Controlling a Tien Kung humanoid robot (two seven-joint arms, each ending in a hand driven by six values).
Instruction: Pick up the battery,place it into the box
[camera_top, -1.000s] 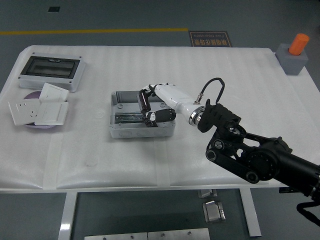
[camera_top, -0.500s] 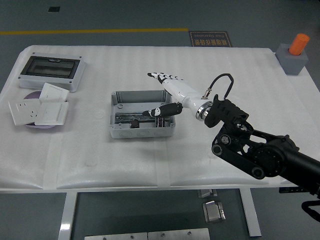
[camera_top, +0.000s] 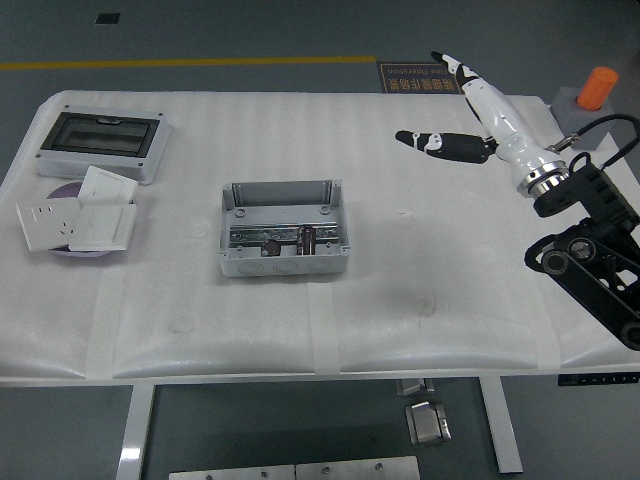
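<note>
The grey open box (camera_top: 284, 230) stands in the middle of the table. The dark cylindrical battery (camera_top: 307, 241) lies inside it, at the right of its floor. My right hand (camera_top: 450, 105) is raised over the table's far right, well away from the box. Its fingers are spread and hold nothing. The left arm is out of view.
A grey enclosure with a dark window (camera_top: 101, 143) stands at the far left. White switch plates (camera_top: 80, 220) lie on a purple disc at the left edge. A grey block with an orange cylinder (camera_top: 590, 108) stands at the far right corner.
My right hand has let go of the battery in the box, opened, and pulled up and away to the far right. The battery now lies in the box.
</note>
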